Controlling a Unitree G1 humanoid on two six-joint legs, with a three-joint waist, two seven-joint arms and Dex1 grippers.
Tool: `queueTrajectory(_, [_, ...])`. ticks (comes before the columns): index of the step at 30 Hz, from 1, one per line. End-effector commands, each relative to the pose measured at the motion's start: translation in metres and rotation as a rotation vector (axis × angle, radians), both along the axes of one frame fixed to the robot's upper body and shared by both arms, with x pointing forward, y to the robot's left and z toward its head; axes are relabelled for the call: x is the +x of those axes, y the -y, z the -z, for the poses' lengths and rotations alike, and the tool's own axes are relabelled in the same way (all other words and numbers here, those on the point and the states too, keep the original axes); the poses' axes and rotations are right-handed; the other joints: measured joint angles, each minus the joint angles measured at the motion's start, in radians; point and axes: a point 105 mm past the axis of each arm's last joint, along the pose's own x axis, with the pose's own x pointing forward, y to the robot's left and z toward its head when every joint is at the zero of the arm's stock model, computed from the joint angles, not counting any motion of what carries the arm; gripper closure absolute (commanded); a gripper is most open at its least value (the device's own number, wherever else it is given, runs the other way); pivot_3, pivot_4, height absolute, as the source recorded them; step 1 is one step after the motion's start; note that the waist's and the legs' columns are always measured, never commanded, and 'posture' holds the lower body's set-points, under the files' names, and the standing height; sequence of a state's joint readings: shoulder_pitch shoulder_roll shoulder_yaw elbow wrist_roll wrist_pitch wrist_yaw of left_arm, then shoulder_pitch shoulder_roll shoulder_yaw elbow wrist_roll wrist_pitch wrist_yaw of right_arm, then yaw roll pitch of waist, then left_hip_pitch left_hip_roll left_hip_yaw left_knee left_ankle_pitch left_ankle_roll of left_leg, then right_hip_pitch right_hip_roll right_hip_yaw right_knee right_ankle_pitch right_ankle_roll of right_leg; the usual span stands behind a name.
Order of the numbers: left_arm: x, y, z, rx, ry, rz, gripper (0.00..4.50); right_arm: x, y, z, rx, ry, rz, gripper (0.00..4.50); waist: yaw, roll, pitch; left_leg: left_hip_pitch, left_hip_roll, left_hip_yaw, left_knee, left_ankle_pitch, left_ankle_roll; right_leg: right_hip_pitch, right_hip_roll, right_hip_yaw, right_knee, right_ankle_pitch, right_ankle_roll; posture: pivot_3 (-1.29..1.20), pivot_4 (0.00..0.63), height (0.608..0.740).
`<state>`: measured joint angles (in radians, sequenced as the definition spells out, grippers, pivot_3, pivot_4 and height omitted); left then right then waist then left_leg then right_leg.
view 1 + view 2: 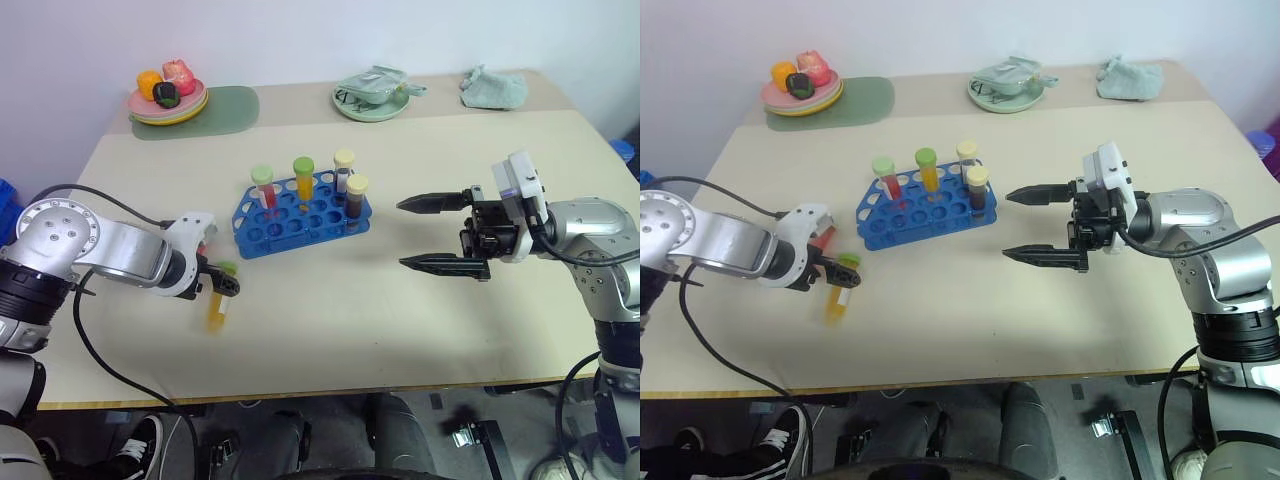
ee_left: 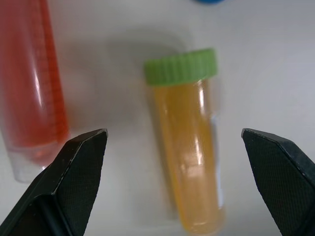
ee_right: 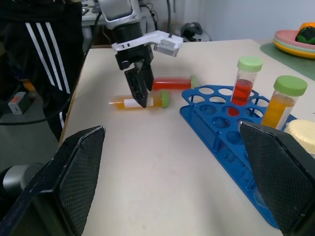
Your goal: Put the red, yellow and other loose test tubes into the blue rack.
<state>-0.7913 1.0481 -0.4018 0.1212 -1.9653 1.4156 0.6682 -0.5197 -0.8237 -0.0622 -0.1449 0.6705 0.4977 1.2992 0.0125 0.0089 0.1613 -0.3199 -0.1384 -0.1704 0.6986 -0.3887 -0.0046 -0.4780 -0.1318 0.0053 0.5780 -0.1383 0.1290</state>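
Pale beige worktop [image 1: 420,330], seen from above. Near its middle stands the blue rack [image 1: 300,222], holding four upright capped tubes. Toward the left front edge two loose tubes lie flat, side by side and close together: a yellow-orange tube [image 3: 140,102] with green cap and white label, and a red tube [image 3: 173,82] with green cap lying nearer the rack. At the far left corner a green mat [image 1: 228,107] lies flat, carrying a stack of plates [image 1: 166,106] with toy food. Along the far edge sit a pale green plate [image 1: 370,106] with crumpled material and, apart to its right, a crumpled pale green cloth [image 1: 494,88].
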Motion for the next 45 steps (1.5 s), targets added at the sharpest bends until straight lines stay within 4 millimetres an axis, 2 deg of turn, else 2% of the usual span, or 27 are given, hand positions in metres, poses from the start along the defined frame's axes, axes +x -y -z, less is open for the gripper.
queueTrajectory(1, [0.003,-0.001,-0.008,0.024,0.027,0.0,0.0,-0.003,-0.002,-0.007,0.002,0.035,-0.006,0.05,0.001,0.0,0.0,0.0,0.0,0.0,0.0,0.0,0.0,0.0,0.0,0.0,0.0,0.0,0.0,0.0,0.15,0.74])
queueTrajectory(4, [0.004,0.002,-0.003,0.018,0.023,-0.007,0.0,-0.002,-0.002,-0.007,0.006,0.046,0.005,0.05,0.001,0.0,0.0,0.0,0.0,0.0,0.0,0.0,0.0,0.0,0.0,0.0,0.0,0.0,0.0,0.0,0.15,0.74])
queueTrajectory(7, [0.002,0.004,0.002,0.002,0.014,-0.008,0.85,-0.003,-0.002,-0.007,0.007,0.048,0.013,0.0,0.0,0.0,0.0,0.0,0.0,0.0,0.0,0.0,0.0,0.0,0.0,0.0,0.0,0.0,0.0,0.0,0.15,0.74])
queueTrajectory(12, [-0.001,0.0,0.007,0.017,0.018,-0.033,3.37,-0.003,0.0,-0.007,0.003,0.052,0.024,0.0,0.0,0.0,0.0,0.0,0.0,0.0,0.0,0.0,0.0,0.0,0.0,0.001,0.0,0.0,0.0,0.0,0.15,0.74])
queueTrajectory(13, [-0.002,0.001,0.007,0.007,0.013,-0.027,3.65,-0.002,0.0,-0.007,0.002,0.052,0.025,0.0,0.0,0.0,0.0,0.0,0.0,0.0,0.0,0.0,0.0,0.0,0.0,0.001,0.0,0.0,0.0,0.0,0.15,0.74])
queueTrajectory(17, [0.005,-0.003,0.0,0.01,0.054,-0.069,3.69,-0.002,0.001,-0.007,0.0,0.053,0.029,0.0,0.0,0.0,0.0,0.001,0.0,0.001,0.0,0.0,0.0,0.0,0.0,0.001,0.0,0.0,0.0,0.0,0.15,0.74])
queueTrajectory(19, [0.009,-0.004,-0.01,0.031,0.101,-0.074,3.69,-0.001,0.001,-0.007,0.002,0.053,0.033,0.0,0.001,0.0,0.0,0.001,0.0,0.001,0.0,0.0,0.0,0.0,0.0,0.001,0.0,0.0,0.0,0.0,0.15,0.74])
queueTrajectory(22, [0.022,-0.011,-0.044,0.087,0.273,-0.104,3.69,-0.001,0.003,-0.006,0.001,0.06,0.043,0.0,0.002,0.0,0.0,0.0,0.0,0.001,0.0,0.0,0.0,0.0,0.0,0.001,0.0,0.0,0.0,0.0,0.15,0.74])
queueTrajectory(27, [0.023,-0.015,-0.085,0.145,0.522,-0.065,3.69,0.003,0.009,-0.007,0.011,0.066,0.075,0.0,0.0,-0.001,0.0,0.0,0.0,0.001,0.0,0.0,0.0,0.0,0.0,0.001,0.0,0.0,0.0,0.0,0.15,0.74])
queueTrajectory(28, [0.026,-0.009,-0.099,0.081,0.624,-0.054,3.69,0.003,0.01,-0.007,0.012,0.066,0.078,0.0,0.0,0.0,0.0,0.0,0.0,0.001,0.0,0.0,0.0,0.0,0.0,0.001,0.0,0.0,0.0,0.0,0.15,0.74])
queueTrajectory(31, [0.031,-0.011,-0.13,0.087,0.944,-0.034,3.69,0.006,0.01,-0.006,0.023,0.074,0.096,0.0,0.0,0.0,0.0,0.0,0.001,0.003,-0.001,0.0,0.0,0.0,0.0,0.002,0.0,0.0,0.0,0.0,0.15,0.74])
queueTrajectory(32, [0.029,-0.014,-0.129,0.128,0.969,-0.015,3.69,0.006,0.01,-0.007,0.028,0.074,0.099,0.0,0.0,0.0,0.0,0.0,0.001,0.004,-0.001,0.0,0.0,0.0,0.0,0.002,-0.001,0.0,0.0,0.0,0.15,0.74])
queueTrajectory(36, [0.023,0.009,-0.133,0.021,1.14,0.121,3.69,0.01,0.01,-0.007,0.03,0.079,0.106,0.0,0.003,0.0,0.0,0.0,0.001,0.005,-0.001,0.0,0.0,0.0,0.001,0.002,-0.001,0.0,0.0,0.0,0.15,0.74])
queueTrajectory(40, [0.019,0.042,-0.134,-0.09,1.265,0.332,3.69,0.012,0.008,-0.009,0.035,0.081,0.107,0.0,0.007,-0.001,0.0,0.0,0.001,0.005,0.001,0.0,0.0,0.001,0.0,0.002,-0.002,0.0,0.0,0.0,0.15,0.74])
queueTrajectory(45, [0.029,0.065,-0.117,-0.129,1.353,0.55,3.69,0.015,0.011,-0.009,0.038,0.083,0.133,0.0,0.002,-0.001,0.0,0.0,0.001,0.006,0.0,0.0,0.001,0.001,0.0,0.001,-0.003,0.0,0.0,0.0,0.15,0.74])
